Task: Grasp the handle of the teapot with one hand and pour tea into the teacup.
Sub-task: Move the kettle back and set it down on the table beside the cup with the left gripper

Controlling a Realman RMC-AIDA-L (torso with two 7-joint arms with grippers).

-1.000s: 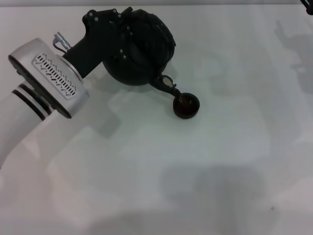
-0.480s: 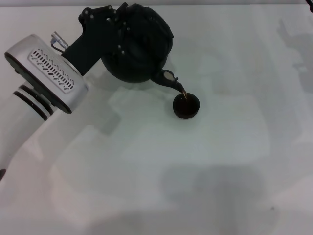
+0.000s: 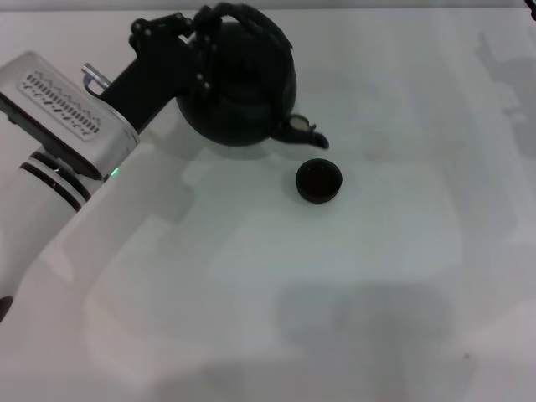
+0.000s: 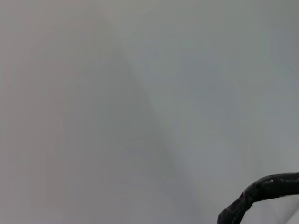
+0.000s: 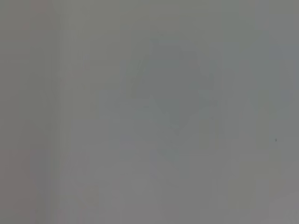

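Observation:
The matte-black teapot (image 3: 243,88) hangs from my left gripper (image 3: 201,38), which is shut on the handle (image 3: 230,15) near the back of the table, a little left of centre. The pot is nearly level, its spout (image 3: 306,131) pointing toward the teacup (image 3: 319,181). The small dark teacup stands on the white table just in front of and to the right of the spout, apart from it. A piece of the rough black handle shows in the left wrist view (image 4: 261,191). My right gripper is out of view.
The white table (image 3: 335,293) stretches around the cup, with soft shadows at the front and far right. The right wrist view shows only plain grey surface.
The teapot has tipped back from a pouring tilt to nearly level and stayed in about the same place. The spout has lifted off from over the teacup. The cup has stayed in place.

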